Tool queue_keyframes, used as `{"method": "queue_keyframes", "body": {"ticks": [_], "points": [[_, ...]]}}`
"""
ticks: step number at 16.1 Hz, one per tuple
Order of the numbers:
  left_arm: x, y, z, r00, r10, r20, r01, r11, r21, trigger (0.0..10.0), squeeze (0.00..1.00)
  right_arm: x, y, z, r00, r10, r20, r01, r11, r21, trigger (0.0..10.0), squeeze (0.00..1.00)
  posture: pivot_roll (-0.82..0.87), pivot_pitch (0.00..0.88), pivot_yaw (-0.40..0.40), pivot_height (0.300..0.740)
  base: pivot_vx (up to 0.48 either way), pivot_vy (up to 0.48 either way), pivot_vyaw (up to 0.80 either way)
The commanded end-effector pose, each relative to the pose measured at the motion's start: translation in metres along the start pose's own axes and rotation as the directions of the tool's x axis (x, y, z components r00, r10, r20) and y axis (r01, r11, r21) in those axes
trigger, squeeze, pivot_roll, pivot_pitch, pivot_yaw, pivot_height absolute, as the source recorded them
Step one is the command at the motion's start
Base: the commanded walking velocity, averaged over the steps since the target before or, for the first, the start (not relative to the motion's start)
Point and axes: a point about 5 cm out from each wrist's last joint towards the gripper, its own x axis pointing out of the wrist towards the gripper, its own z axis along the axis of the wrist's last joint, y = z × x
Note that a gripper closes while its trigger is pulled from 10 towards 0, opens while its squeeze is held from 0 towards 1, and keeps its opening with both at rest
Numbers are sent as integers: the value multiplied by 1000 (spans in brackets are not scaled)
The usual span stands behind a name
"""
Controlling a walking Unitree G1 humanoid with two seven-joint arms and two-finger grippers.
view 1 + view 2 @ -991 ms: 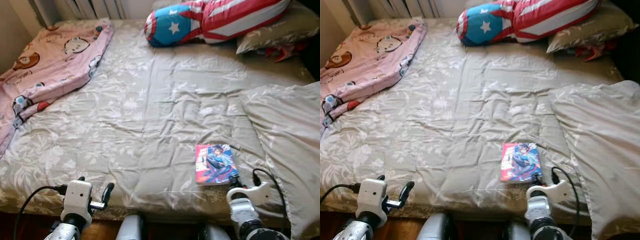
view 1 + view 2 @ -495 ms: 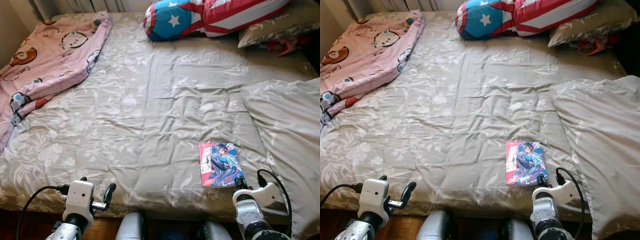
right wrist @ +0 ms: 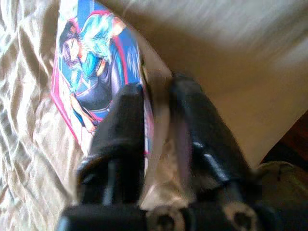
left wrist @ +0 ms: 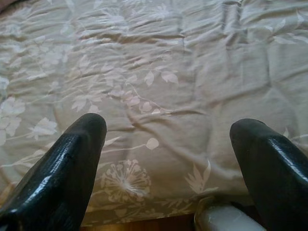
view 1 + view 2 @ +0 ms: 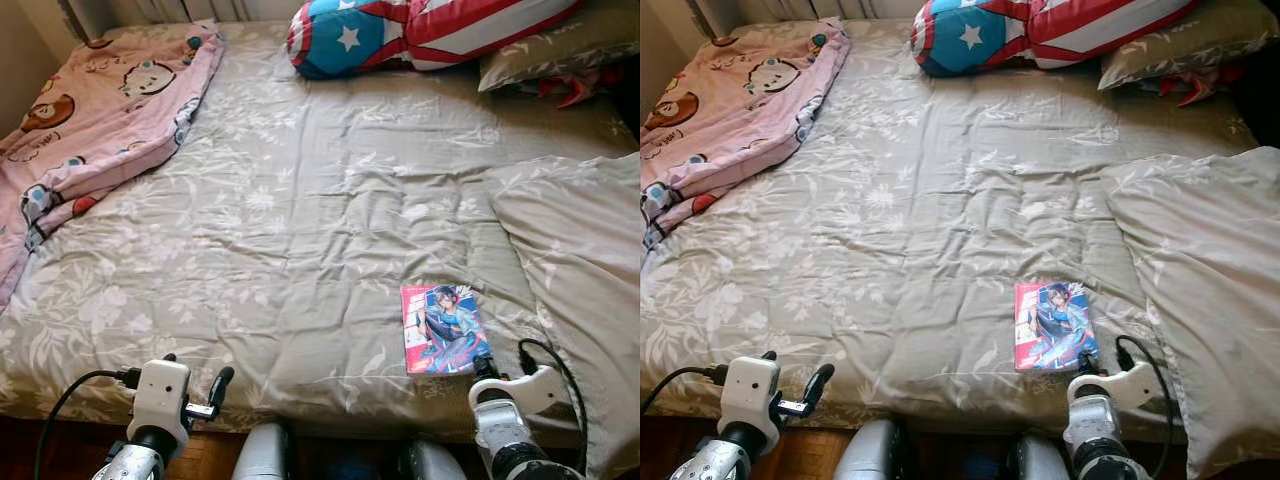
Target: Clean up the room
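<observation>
Right wrist view puts the right gripper (image 3: 156,125) at the near edge of the comic book (image 3: 98,77), its two black fingers (image 3: 118,130) close together about the book's near corner, though blur hides whether they pinch it. The book lies flat on the grey duvet (image 5: 300,220), long axis running away from the robot, ahead and to the left of that gripper; its cover lettering is unreadable. Left gripper (image 4: 166,159) hovers spread wide, well apart, at the bed's near edge.

Location: a home bedroom, identified by a bed (image 5: 300,230) with a grey floral duvet, pillows (image 5: 560,55) at its head, and a pink cartoon blanket (image 5: 90,120).
</observation>
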Motion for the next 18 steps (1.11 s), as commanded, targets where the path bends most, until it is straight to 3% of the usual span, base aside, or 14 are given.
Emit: {"method": "queue_keyframes", "body": {"ticks": [1,2,8,9,10,11,14,16,18], "points": [[-2,-1,-4,1000,-8,-29,9,1000,17,10000,0,-1,-7,3,999,-33,23,33,999,7,10000,541,191,254,58,663,0,0,0],[-2,0,-4,1000,-5,-30,6,1000,19,10000,0,-1,-9,5,999,-37,26,37,999,4,10000,0,191,254,58,663,0,0,0],[4,0,-5,1000,-1,-25,2,1000,20,10000,0,-5,-21,4,997,-67,34,67,998,-1,10000,0,172,234,52,663,0,0,0],[7,0,-7,1000,7,-27,-6,1000,14,10000,0,-6,-21,0,999,-43,14,44,998,-47,10000,0,164,220,46,663,0,0,0],[12,2,-12,998,41,-37,-42,999,-9,10000,0,-9,-16,-14,997,41,-66,-57,964,-260,10000,0,156,195,37,663,0,0,0],[17,5,-16,996,79,-47,-81,995,-57,10000,0,-12,-19,-22,993,68,-101,-96,950,-297,10000,0,138,179,29,663,0,0,0],[33,10,-33,981,166,-101,-179,973,-143,10000,0,-19,-34,-22,989,85,-119,-134,852,-506,10000,0,99,105,25,663,0,0,0],[48,10,-43,976,169,-137,-190,970,-155,10000,0,-18,-38,-12,994,69,-82,-102,850,-516,10000,0,70,41,26,663,0,0,0],[53,8,-55,972,149,-184,-177,973,-148,10000,0,-20,-46,-4,998,35,-50,-56,832,-552,10000,0,53,0,19,663,0,0,0]]}}
